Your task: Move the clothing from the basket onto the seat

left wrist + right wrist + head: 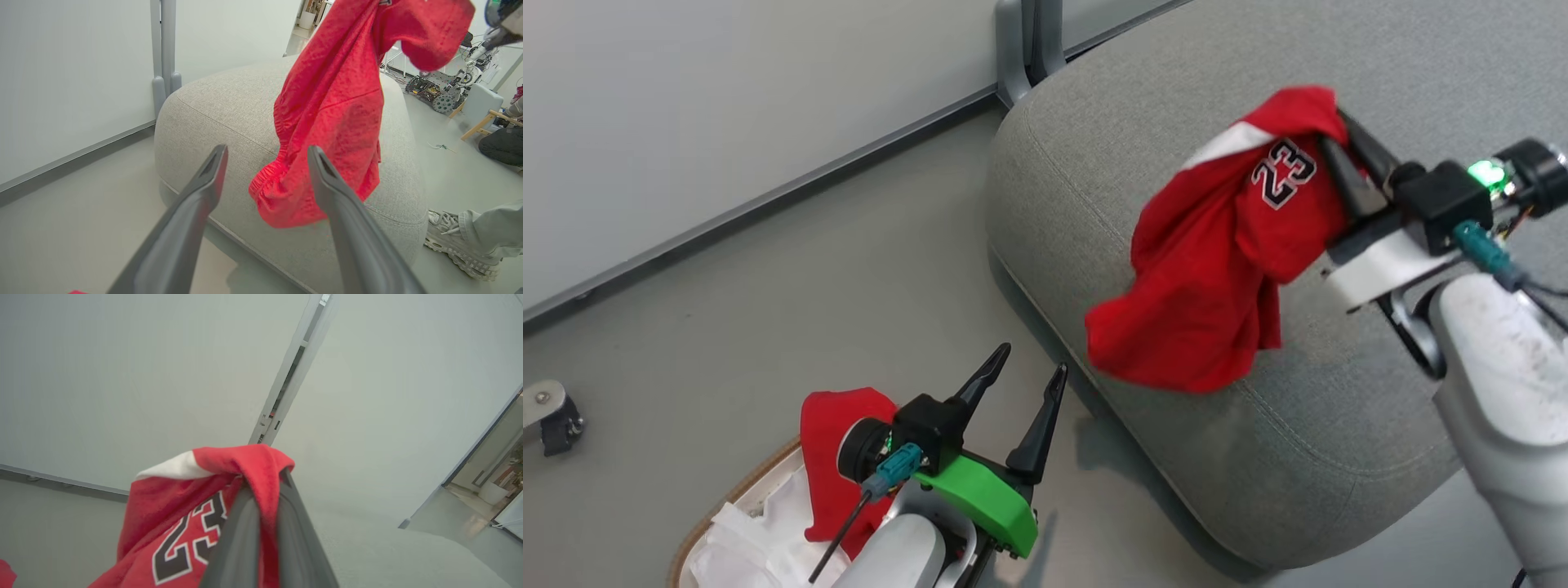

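My right gripper (1335, 135) is shut on a red garment (1217, 261) with a white stripe and the number 23, holding it up over the grey seat (1339, 457); the cloth hangs down towards the seat's front edge. From the right wrist, the fingers (249, 522) pinch the garment's (179, 522) top fold. My left gripper (1033, 367) stands open above the floor near the basket (743, 490), nothing between its fingers. Another red garment (829, 445) lies in the basket on the white liner (743, 547). The left wrist view shows the hanging garment (327, 134) before the seat (212, 110).
A grey wall with a baseboard (768, 196) runs behind the seat, and a post (1029, 41) stands at its corner. A caster wheel (551, 416) is at the left. A person's shoe (453, 237) and leg are beside the seat, with equipment (433, 90) beyond.
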{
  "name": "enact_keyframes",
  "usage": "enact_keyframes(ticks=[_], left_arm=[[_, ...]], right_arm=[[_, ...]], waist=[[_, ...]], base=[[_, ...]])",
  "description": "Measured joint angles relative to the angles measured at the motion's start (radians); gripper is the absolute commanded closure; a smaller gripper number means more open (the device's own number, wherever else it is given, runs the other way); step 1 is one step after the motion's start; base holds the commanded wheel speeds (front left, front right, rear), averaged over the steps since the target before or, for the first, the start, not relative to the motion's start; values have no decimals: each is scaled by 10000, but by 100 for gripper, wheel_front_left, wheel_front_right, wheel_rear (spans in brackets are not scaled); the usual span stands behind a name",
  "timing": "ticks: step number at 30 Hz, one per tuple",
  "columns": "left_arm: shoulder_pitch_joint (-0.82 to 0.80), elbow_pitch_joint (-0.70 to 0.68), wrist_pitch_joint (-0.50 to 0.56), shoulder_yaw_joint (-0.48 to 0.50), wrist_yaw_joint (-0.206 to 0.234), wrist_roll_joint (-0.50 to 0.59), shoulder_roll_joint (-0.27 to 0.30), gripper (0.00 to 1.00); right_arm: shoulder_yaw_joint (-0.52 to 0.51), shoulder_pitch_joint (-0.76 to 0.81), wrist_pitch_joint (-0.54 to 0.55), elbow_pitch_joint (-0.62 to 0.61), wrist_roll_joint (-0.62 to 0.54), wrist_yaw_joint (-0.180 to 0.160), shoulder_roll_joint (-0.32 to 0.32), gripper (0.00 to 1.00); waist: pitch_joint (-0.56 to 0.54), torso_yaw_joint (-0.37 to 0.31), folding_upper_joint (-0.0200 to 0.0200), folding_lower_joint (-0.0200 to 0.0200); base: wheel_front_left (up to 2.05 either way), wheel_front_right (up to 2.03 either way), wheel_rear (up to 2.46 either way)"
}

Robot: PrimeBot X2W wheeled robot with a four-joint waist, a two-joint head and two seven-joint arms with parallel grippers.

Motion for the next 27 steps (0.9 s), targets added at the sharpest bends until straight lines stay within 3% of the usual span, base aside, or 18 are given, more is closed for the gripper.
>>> enact_keyframes(ticks=[7,15,25,26,27], left_arm=[[-596,-173,0,-646,0,-13,485,0],[-1207,-334,0,-1070,0,-111,1009,0],[-1405,-456,0,-1273,0,-330,1321,0],[-1412,-453,0,-1269,0,-332,1338,0],[-1412,-445,0,-1258,0,-332,1354,0]], right_arm=[[-552,-2664,0,1172,-414,0,-1227,100],[-1875,-4302,0,2769,-1058,0,-2034,100],[-3405,-3023,0,4612,-1540,0,-1114,100],[-3616,-2801,0,4692,-1551,0,-1005,89],[-3852,-2541,0,4723,-1561,0,-863,66]], waist=[[866,126,0,0],[1802,682,0,0],[2760,1374,0,1],[2825,1413,0,0],[2875,1444,0,0]], base=[[0,0,0],[0,0,0],[0,0,0],[0,0,0],[0,0,0]])
